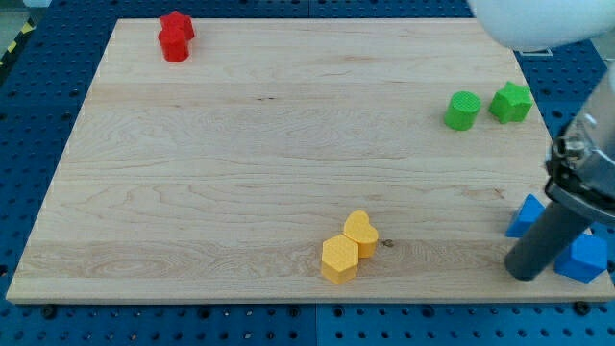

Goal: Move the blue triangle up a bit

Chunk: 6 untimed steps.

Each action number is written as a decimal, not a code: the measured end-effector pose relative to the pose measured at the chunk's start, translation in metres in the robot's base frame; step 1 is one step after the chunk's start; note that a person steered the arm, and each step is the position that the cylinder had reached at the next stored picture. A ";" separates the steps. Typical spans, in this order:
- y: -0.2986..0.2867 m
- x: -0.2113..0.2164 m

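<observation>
The blue triangle (526,217) lies at the board's right edge, low in the view, partly hidden by my rod. My tip (523,273) rests on the board just below the triangle, close to it; I cannot tell if they touch. A second blue block (585,258), its shape unclear, sits right of my tip, over the board's edge.
A green cylinder (462,111) and a green star (510,102) sit at the upper right. A yellow hexagon (339,259) and a yellow heart (361,233) touch at the bottom middle. Two red blocks (175,37) sit at the top left. The wooden board (240,154) lies on a blue pegboard.
</observation>
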<state>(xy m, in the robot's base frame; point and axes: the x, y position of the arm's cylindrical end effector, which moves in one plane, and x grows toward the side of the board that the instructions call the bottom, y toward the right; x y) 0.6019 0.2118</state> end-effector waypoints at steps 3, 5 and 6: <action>0.000 -0.020; 0.000 -0.067; 0.000 -0.069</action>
